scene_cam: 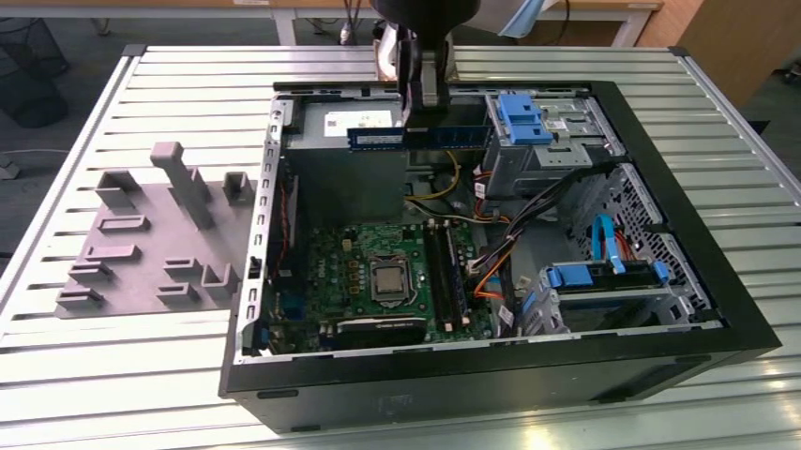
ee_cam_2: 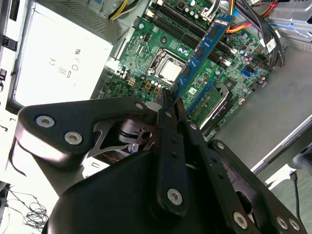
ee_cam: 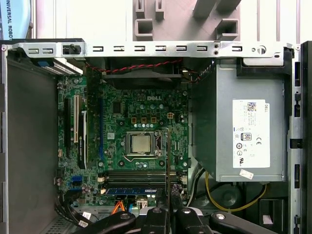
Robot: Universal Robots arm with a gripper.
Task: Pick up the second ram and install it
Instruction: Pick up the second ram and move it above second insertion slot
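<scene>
My gripper (scene_cam: 419,117) is shut on the second ram (scene_cam: 375,138), a thin blue-green strip with black chips. It is held level and high over the back of the open computer case (scene_cam: 501,366). In the second wrist view the fingertips (ee_cam_2: 168,105) pinch the middle of the ram (ee_cam_2: 204,46), which reaches out over the green motherboard (ee_cam_2: 146,63). In the first wrist view the ram (ee_cam: 168,161) appears edge-on beside the silver processor (ee_cam: 140,143). Another blue strip (ee_cam: 131,191) sits in the memory slots (ee_cam: 136,175).
A grey power supply (ee_cam: 243,131) fills one side of the case. Orange and yellow cables (scene_cam: 494,267) and blue drive brackets (scene_cam: 526,117) crowd the exterior view's right. Grey slotted blocks (scene_cam: 150,234) stand on the slatted table (scene_cam: 113,375) at the exterior view's left.
</scene>
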